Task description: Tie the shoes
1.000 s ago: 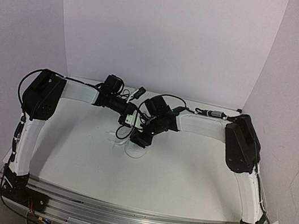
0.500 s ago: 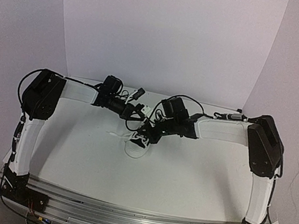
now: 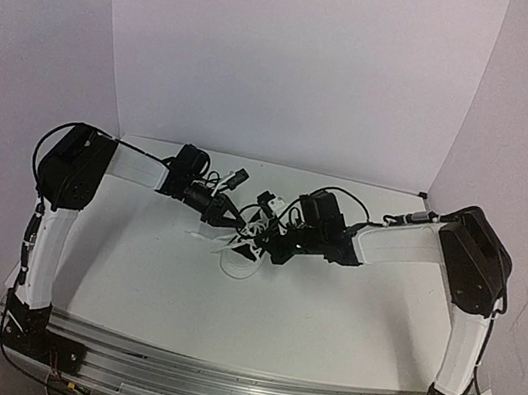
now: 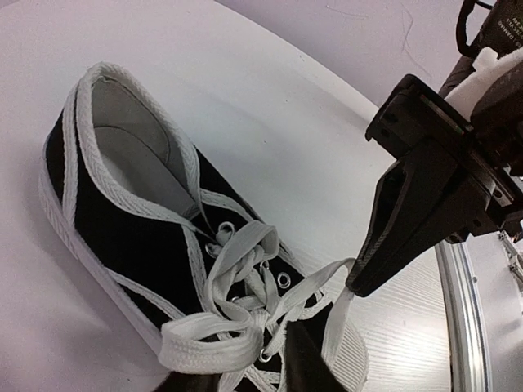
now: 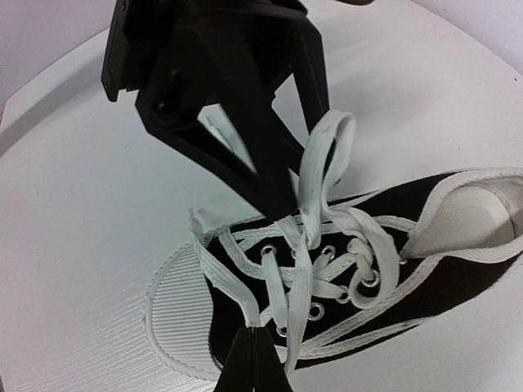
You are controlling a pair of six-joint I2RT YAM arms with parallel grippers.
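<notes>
White backdrop and white table look the same as a second ago. The right arm has changed most: its elbow has swung out toward the right wall and its gripper has risen and turned, with its fingers still over the shoe. The left arm has dipped its wrist nearer the table. The black canvas sneaker lies where it was, mid-table between the two wrists, with its white toe cap toward the arm bases. The left gripper has its fingers parted at the foot of an upright lace loop. The right gripper is clenched on a single lace strand, drawn out sideways from the eyelets.
</notes>
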